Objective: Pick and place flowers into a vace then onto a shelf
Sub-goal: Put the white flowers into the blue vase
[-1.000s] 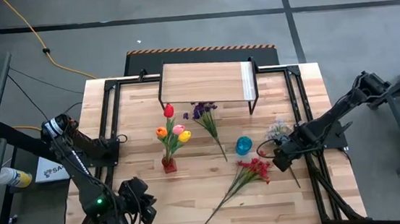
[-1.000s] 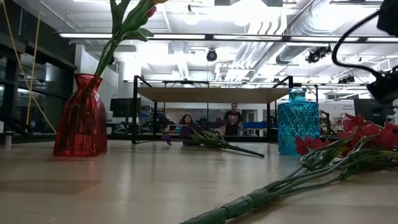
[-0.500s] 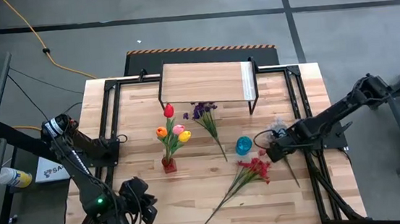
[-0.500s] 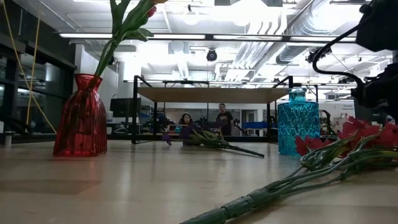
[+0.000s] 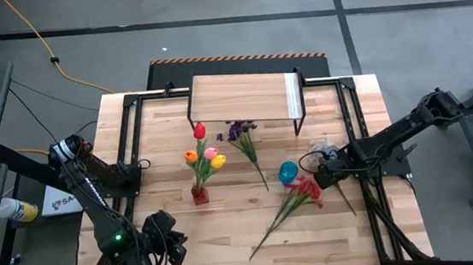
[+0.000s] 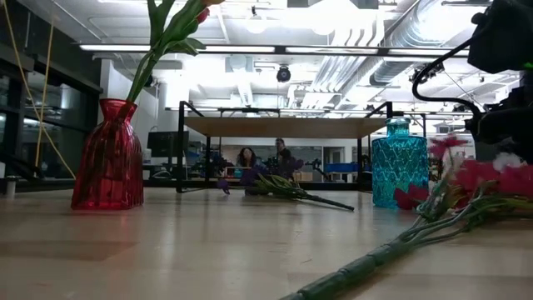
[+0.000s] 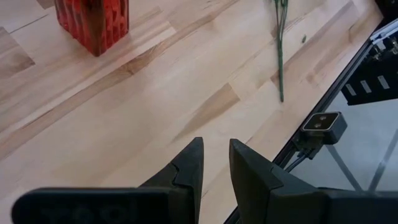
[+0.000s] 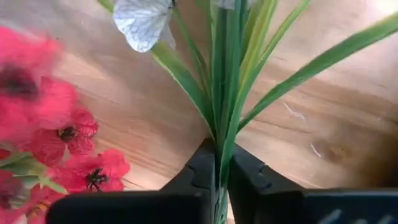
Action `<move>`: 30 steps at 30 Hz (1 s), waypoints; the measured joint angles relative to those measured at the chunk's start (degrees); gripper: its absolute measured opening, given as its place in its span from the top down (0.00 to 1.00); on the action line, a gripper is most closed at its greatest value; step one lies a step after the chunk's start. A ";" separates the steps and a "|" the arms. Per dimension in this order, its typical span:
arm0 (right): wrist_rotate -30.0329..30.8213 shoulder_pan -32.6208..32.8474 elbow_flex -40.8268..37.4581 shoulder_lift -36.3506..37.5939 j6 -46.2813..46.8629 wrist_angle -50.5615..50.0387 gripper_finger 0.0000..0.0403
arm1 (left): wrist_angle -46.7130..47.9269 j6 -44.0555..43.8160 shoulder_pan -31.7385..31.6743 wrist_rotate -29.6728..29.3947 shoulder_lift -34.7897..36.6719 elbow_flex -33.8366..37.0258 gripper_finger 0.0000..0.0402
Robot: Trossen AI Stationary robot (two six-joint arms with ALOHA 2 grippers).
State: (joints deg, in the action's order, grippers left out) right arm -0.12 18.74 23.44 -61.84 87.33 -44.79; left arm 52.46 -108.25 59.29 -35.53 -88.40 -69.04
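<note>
My right gripper (image 5: 318,178) (image 8: 221,180) is down between the blue vase (image 5: 287,173) and the table's right edge, shut on the white blossom spray (image 5: 322,149). The red blossom spray (image 5: 298,197) lies on the table right beside it. The red vase (image 5: 200,194) holds several tulips (image 5: 206,152). A purple spray (image 5: 241,136) lies in front of the shelf (image 5: 246,97). My left gripper (image 5: 167,246) (image 7: 216,155) waits at the near left, its fingers slightly apart with nothing between them. My right gripper pinches the white spray's green stem and leaves (image 8: 222,134) between its two fingers, some way below a white petal (image 8: 143,22). The arm comes in low from the table's right. The stem's lower end (image 5: 351,210) still lies on the table. Red blossoms (image 8: 56,137) crowd one finger; whether they touch it I cannot tell.
The blue vase (image 6: 399,162) stands just left of my right gripper. The red spray's long stem (image 5: 267,237) runs toward the near edge. Black frame rails (image 5: 371,198) line the table's left and right sides. People show in the room behind the shelf (image 6: 283,127).
My right gripper has moved a little toward the table's far side, beside the blue vase and the red spray. The white spray's head has shifted left. The red spray has slid toward the right and far side, and its blossom end has risen a little.
</note>
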 joint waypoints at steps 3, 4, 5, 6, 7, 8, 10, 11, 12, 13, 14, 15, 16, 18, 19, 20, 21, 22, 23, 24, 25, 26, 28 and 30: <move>-2.27 0.02 0.00 0.00 0.16 -0.22 0.91 | -0.07 -0.01 -0.01 -0.01 0.00 0.00 0.72; -2.97 0.02 0.00 0.00 0.17 -0.45 0.90 | -0.10 -0.02 0.00 -0.02 0.00 0.00 0.72; -3.46 0.02 0.00 0.00 0.18 -0.87 0.90 | -0.10 0.00 0.00 -0.02 0.00 0.00 0.72; -3.82 0.04 0.00 0.00 0.18 -1.42 0.91 | -0.10 0.00 0.00 -0.02 0.00 0.00 0.72; -4.02 0.04 0.00 0.00 0.20 -1.84 0.93 | -0.08 0.00 0.00 -0.05 0.00 0.00 0.72; -4.14 0.04 0.02 0.00 0.09 -2.02 0.96 | -0.08 -0.02 -0.01 -0.20 0.00 0.00 0.72; -4.44 0.04 0.02 0.00 -0.20 -2.14 0.98 | -0.08 0.00 0.00 -1.00 0.02 0.00 0.72; -4.48 0.04 0.02 0.00 -0.18 -2.12 0.98 | -0.10 -0.02 0.00 -1.33 0.02 0.00 0.72; -4.54 0.04 0.03 0.00 -0.16 -2.08 0.97 | -0.09 0.00 -0.02 -1.42 0.02 0.00 0.72; -4.71 0.04 0.04 0.00 -0.16 -1.96 0.96 | -0.09 -0.01 -0.02 -1.46 0.02 0.00 0.72; -4.79 0.04 0.04 0.00 -0.16 -1.77 0.96 | -0.10 0.02 -0.01 -1.49 0.02 0.00 0.72; -4.83 0.04 0.03 0.06 -0.19 -1.56 0.97 | -0.10 0.11 0.00 -1.49 0.02 0.00 0.72; -4.82 0.04 0.03 0.18 -0.27 -1.30 0.98 | -0.10 0.26 0.00 -1.50 0.02 0.00 0.72; -4.59 0.04 0.03 0.72 -0.63 -0.32 0.99 | -0.09 0.45 0.00 -1.51 0.02 0.00 0.72; -4.47 0.04 0.04 1.13 -0.55 -0.02 0.98 | -0.10 0.46 -0.02 -1.51 0.02 0.00 0.72; -4.48 0.04 0.04 1.57 -0.33 0.09 0.98 | -0.08 0.46 -0.02 -1.51 0.02 0.00 0.72; -4.50 0.04 0.04 2.16 -0.33 0.17 0.98 | -0.09 0.46 0.00 -1.51 0.02 0.00 0.72; -4.52 0.04 0.04 2.85 -0.31 0.17 0.98 | -0.08 0.47 0.00 -1.51 0.02 0.00 0.72; -4.57 0.04 0.04 3.70 -0.33 0.27 0.99 | -0.08 0.49 0.00 -1.51 0.02 0.00 0.72; -4.49 0.04 0.04 4.60 -0.33 0.34 0.99 | -0.08 0.49 -0.02 -1.51 0.02 0.00 0.72; -4.40 0.04 0.04 5.55 -0.33 0.19 0.99 | -0.08 0.51 -0.01 -1.51 0.02 0.00 0.72; -4.30 0.04 0.04 6.54 -0.33 -0.16 0.99 | -0.08 0.51 -0.02 -1.51 0.02 0.00 0.72; -4.26 0.04 0.04 8.88 -0.05 -1.17 0.99 | -0.08 0.53 0.00 -1.51 0.02 0.00 0.72; -3.68 0.04 0.04 11.35 0.10 -2.45 0.99 | -0.07 0.55 0.00 -1.51 0.02 0.00 0.72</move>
State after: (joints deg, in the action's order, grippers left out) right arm -3.80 18.79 23.49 -50.49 87.43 -47.25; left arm 52.39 -107.70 59.29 -37.04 -88.38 -69.04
